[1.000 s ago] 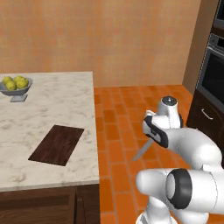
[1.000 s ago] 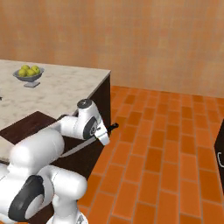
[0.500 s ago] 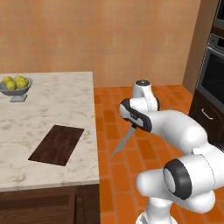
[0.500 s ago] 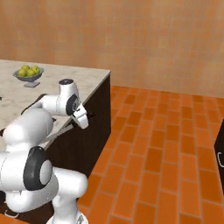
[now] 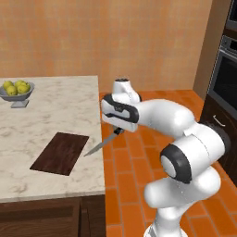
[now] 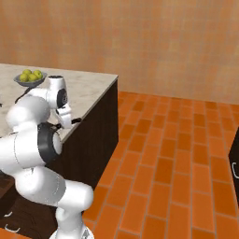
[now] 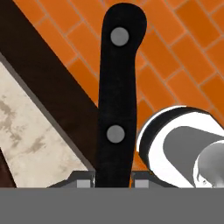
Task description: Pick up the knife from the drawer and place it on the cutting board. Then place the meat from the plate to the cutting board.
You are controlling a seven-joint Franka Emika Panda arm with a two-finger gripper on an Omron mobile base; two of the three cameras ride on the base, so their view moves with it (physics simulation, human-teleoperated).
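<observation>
Black handle clamped in gripper [image 5: 118, 131], jaws closed on knife [image 5: 101, 143]. Blade slants down-left, tip over marble counter [image 5: 55, 111] edge, just beside board's [image 5: 60, 152] right end, above it, not resting. In hand view, handle [image 7: 117, 96] runs up between fingertips [image 7: 83, 181], brick floor [image 7: 175, 57] behind. Board lies flat on counter near front edge. Bowl [image 5: 16, 92] of yellow fruit well apart at far left.

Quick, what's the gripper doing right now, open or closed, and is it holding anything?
Gripper: closed on the knife, gripping its black handle, with the blade pointing down toward the cutting board.
</observation>
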